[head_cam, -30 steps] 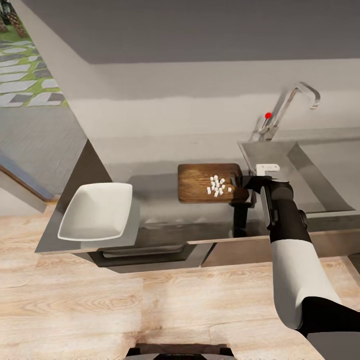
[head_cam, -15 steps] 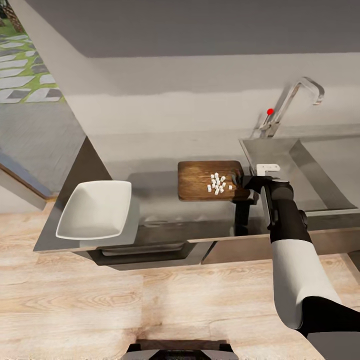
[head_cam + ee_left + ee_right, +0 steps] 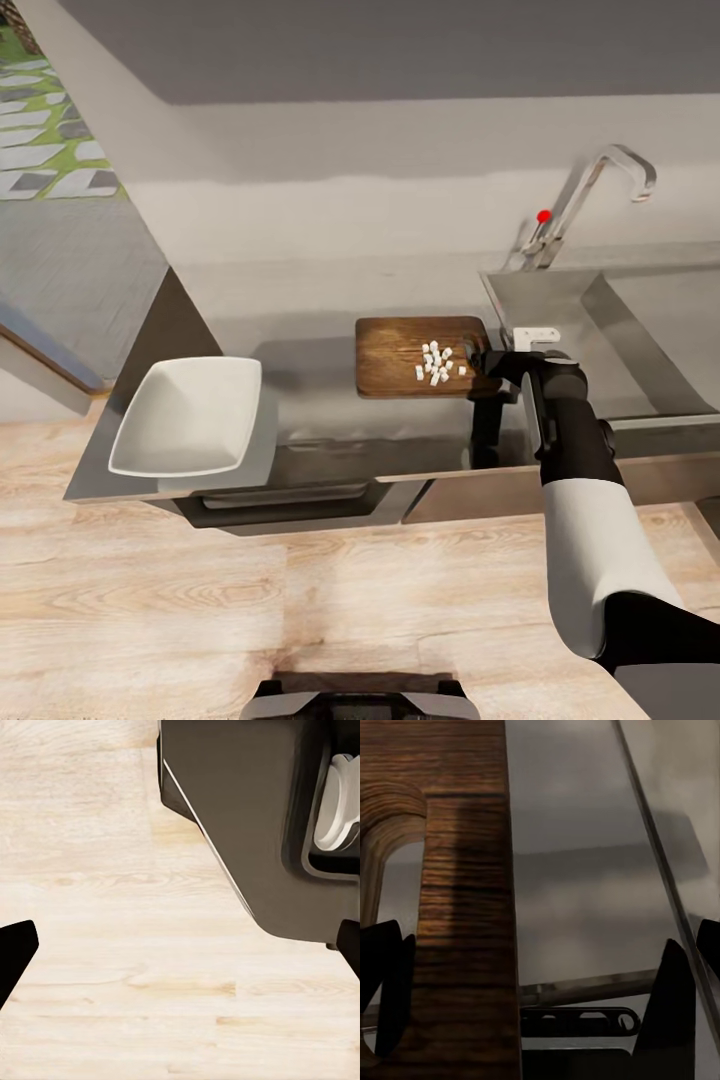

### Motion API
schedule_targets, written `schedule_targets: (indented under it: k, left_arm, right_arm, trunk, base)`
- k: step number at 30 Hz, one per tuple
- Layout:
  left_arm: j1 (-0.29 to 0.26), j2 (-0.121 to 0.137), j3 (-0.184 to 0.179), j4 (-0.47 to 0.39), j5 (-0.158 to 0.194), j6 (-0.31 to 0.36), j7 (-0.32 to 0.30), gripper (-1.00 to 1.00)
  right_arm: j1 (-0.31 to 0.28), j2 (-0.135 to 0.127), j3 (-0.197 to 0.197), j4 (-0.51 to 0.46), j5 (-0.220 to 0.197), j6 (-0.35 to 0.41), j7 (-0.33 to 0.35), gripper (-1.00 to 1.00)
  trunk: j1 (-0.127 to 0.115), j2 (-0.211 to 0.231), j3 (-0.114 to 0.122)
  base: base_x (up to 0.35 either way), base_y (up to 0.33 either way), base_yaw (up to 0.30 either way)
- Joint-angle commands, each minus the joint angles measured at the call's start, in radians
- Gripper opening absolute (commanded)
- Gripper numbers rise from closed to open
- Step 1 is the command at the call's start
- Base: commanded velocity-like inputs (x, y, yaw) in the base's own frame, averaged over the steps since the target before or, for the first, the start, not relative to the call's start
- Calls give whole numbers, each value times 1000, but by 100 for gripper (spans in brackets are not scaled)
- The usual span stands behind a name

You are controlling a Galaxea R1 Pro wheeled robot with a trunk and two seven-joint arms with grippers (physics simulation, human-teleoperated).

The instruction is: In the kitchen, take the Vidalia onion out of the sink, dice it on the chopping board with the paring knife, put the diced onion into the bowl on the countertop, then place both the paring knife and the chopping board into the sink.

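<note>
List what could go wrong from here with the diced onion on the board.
1. The diced onion lies loose near the end of the chopping board where the right gripper sits. Tilting the board could spill pieces onto the countertop or into the sink.
2. The bowl sits far along the counter, apart from the board, so a long carry may shed pieces.

The right arm (image 3: 585, 520) has a white forearm sleeve, black wrist segments and a black pincer (image 3: 478, 357).
</note>
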Motion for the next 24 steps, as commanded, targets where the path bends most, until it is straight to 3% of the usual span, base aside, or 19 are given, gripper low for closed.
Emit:
schedule_targets:
  k: [1,17,18,24]
  left_arm:
    - [0,1,-9,-3,6,-1,8,100]
    - [0,2,-9,0,6,-1,8,100]
    - [0,2,-9,0,6,-1,8,100]
    - [0,2,-9,0,6,-1,8,100]
  right_arm:
    - [0,1,-3,1,22,6,12,100]
    - [0,-10,-2,20,27,7,13,100]
    - [0,-10,-2,21,27,7,12,-100]
    - [0,-10,0,21,27,7,11,-100]
  trunk:
    - [1,-1,-2]
    - [1,-1,-2]
    - [1,-1,-2]
    - [1,-1,-2]
  base:
    - [0,0,0]
    - [0,0,0]
    - [0,0,0]
    - [0,0,0]
